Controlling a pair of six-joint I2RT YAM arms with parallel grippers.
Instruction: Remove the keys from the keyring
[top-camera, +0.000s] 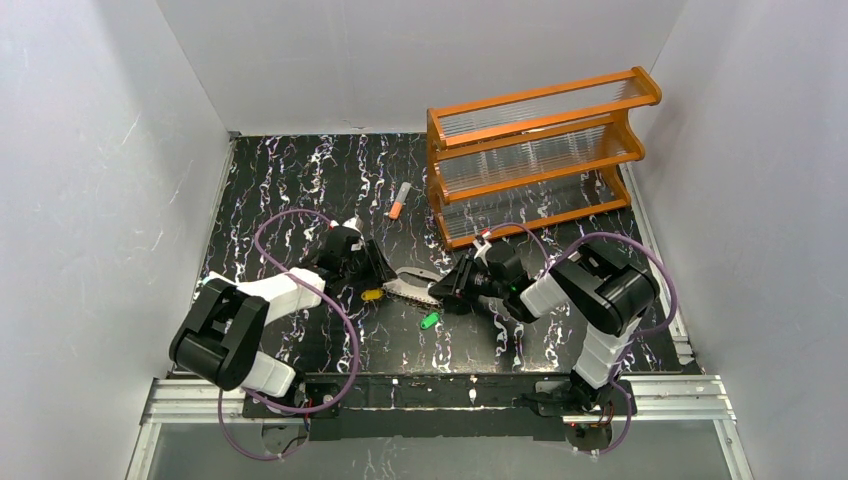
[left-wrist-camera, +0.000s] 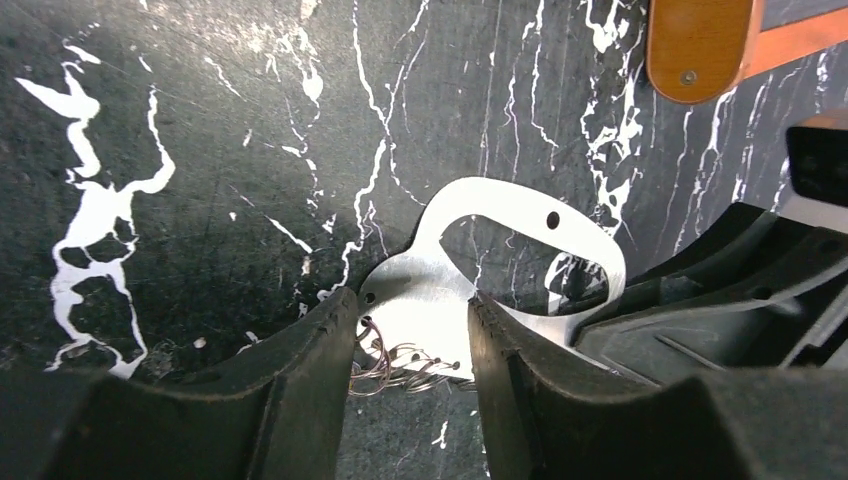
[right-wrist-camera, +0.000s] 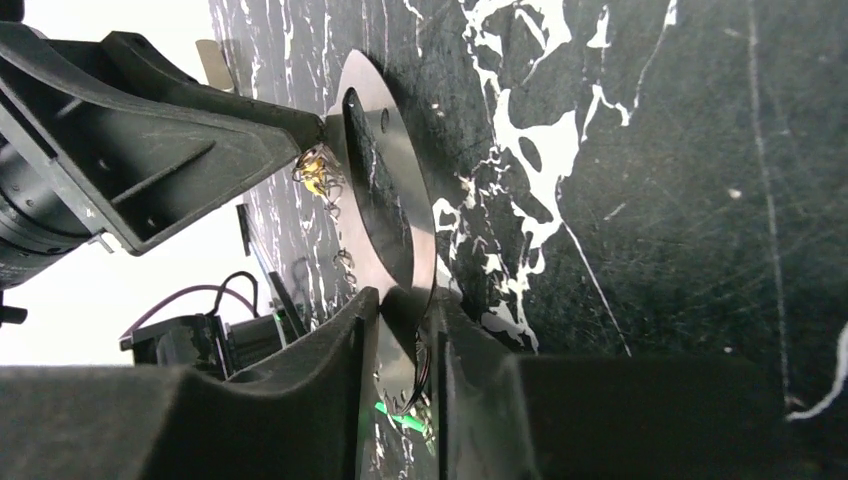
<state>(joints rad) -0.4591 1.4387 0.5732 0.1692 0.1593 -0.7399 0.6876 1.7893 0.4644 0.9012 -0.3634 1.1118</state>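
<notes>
The keyring (top-camera: 412, 284), a flat grey metal oval, is held by my right gripper only just above the black marble table (top-camera: 300, 190). My left gripper (top-camera: 380, 272) has its fingers part open over the wide end, where thin wire loops (left-wrist-camera: 400, 365) hang; the plate (left-wrist-camera: 420, 285) shows in the gap of the left gripper (left-wrist-camera: 410, 300). My right gripper (top-camera: 447, 287) is shut on the other end, pinching the plate (right-wrist-camera: 420, 215) edge-on in the right wrist view (right-wrist-camera: 405, 300). The yellow-headed key (top-camera: 372, 295) (right-wrist-camera: 316, 178) hangs near the left fingertip. The green-headed key (top-camera: 429, 320) (right-wrist-camera: 400, 418) sits below the right gripper.
An orange wooden rack (top-camera: 540, 150) with clear shelves stands at the back right; its corner shows in the left wrist view (left-wrist-camera: 700, 40). An orange-and-grey tube (top-camera: 399, 200) lies left of the rack. White walls close in the table on three sides.
</notes>
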